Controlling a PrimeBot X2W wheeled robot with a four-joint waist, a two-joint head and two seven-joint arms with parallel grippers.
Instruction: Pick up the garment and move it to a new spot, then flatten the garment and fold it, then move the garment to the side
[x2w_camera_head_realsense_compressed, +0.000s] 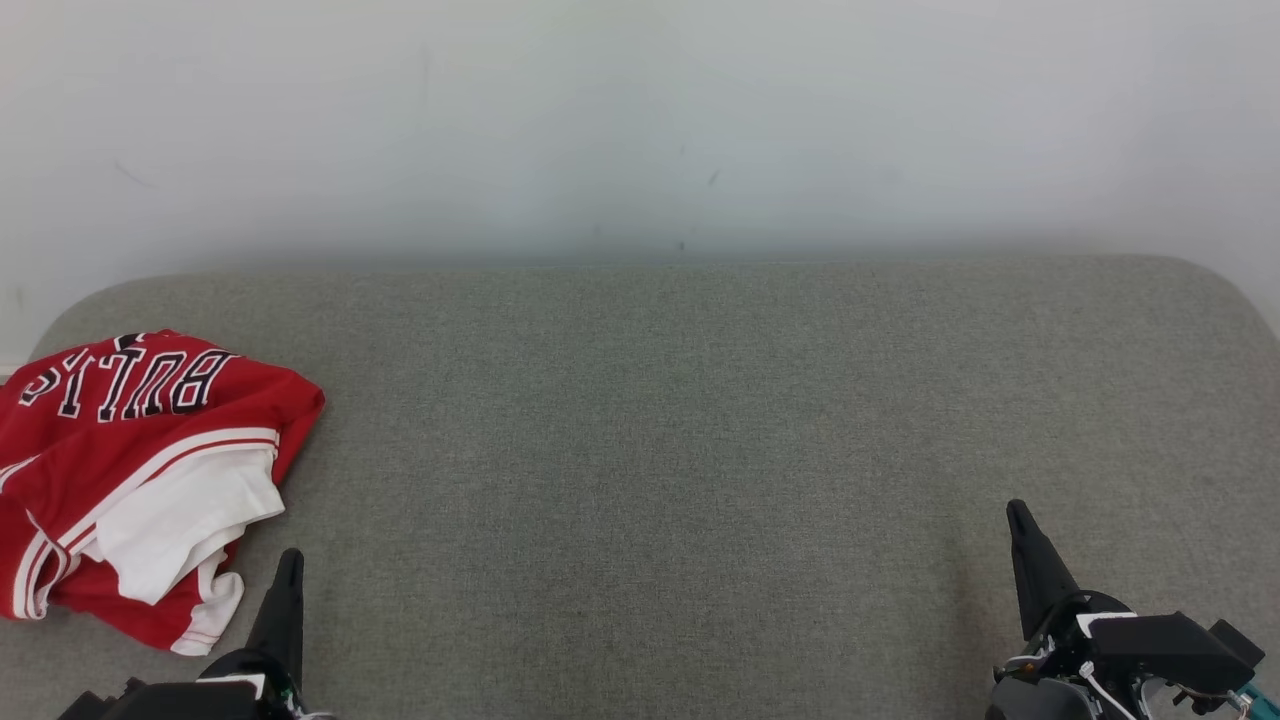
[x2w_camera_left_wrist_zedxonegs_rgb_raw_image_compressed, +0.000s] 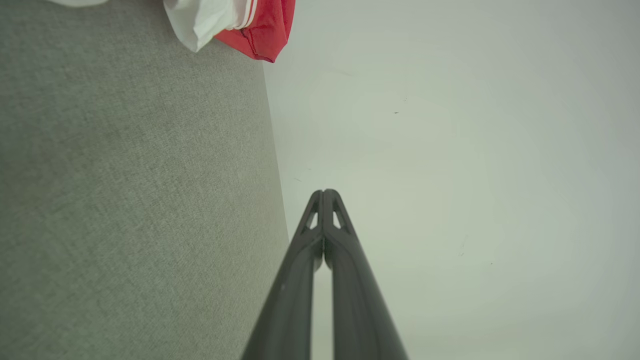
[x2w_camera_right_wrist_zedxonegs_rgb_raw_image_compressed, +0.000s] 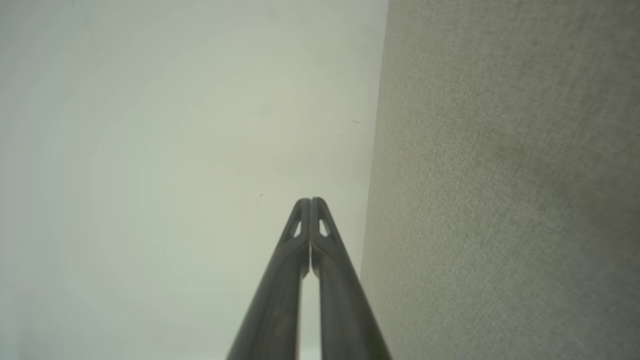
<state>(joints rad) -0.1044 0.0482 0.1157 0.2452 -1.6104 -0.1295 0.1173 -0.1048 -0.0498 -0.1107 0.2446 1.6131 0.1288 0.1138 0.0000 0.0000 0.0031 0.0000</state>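
Observation:
The garment (x2w_camera_head_realsense_compressed: 130, 470), a red jersey with white trim and black lettering, lies crumpled at the far left of the grey fabric surface (x2w_camera_head_realsense_compressed: 680, 430). A corner of the garment (x2w_camera_left_wrist_zedxonegs_rgb_raw_image_compressed: 260, 30) shows at the top of the left wrist view. My left gripper (x2w_camera_head_realsense_compressed: 290, 558) (x2w_camera_left_wrist_zedxonegs_rgb_raw_image_compressed: 325, 192) is shut and empty, just right of the garment's near edge. At the lower right, far from the garment, my right gripper (x2w_camera_head_realsense_compressed: 1015, 508) (x2w_camera_right_wrist_zedxonegs_rgb_raw_image_compressed: 310, 200) is also shut with nothing in it.
A pale wall (x2w_camera_head_realsense_compressed: 640, 120) rises behind the grey surface. The surface has rounded back corners and stretches wide between the two grippers.

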